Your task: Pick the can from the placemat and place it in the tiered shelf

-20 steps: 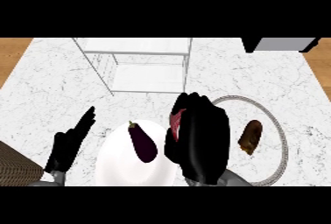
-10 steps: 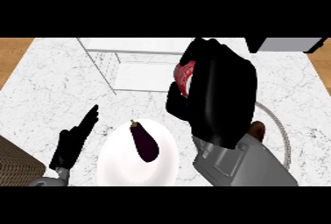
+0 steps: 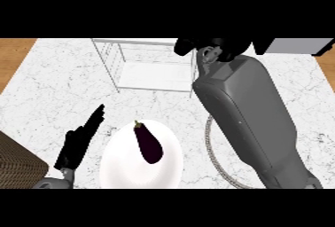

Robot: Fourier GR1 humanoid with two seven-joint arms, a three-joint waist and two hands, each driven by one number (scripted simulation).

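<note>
Nearest the lower edge, at the left, the left robot hand (image 3: 77,144) rests open on the marble bench (image 3: 46,102), its fingers straight and pointing away up the view, holding nothing. Just beside it to the right sits a white plate (image 3: 124,166) with a dark purple eggplant (image 3: 149,144) lying lengthwise on it; neither belongs to the task. A corner of a woven brown basket (image 3: 18,159) shows at the lower left. To the right of the plate a curved edge of the round placemat (image 3: 211,142) peeps out from under the long grey right forearm (image 3: 245,115), which crosses the view from the lower right up toward the far side and hides most of the mat. Beyond, the white tiered shelf (image 3: 147,73) stands on the bench with its wire uprights and a pale lower deck showing. At the far end of the forearm the right robot hand (image 3: 212,46) sits at the shelf's upper right corner, mostly cut by the top of the scene — whether its fingers are curled round anything cannot be made out, and the can itself is not visible anywhere; it may be inside that hand, though this is only a guess. Judged from the arm's reach, the step in hand is the carry to the shelf — next the hand needs to come over a deck, lower, and let go so the can stands upright inside.
</note>
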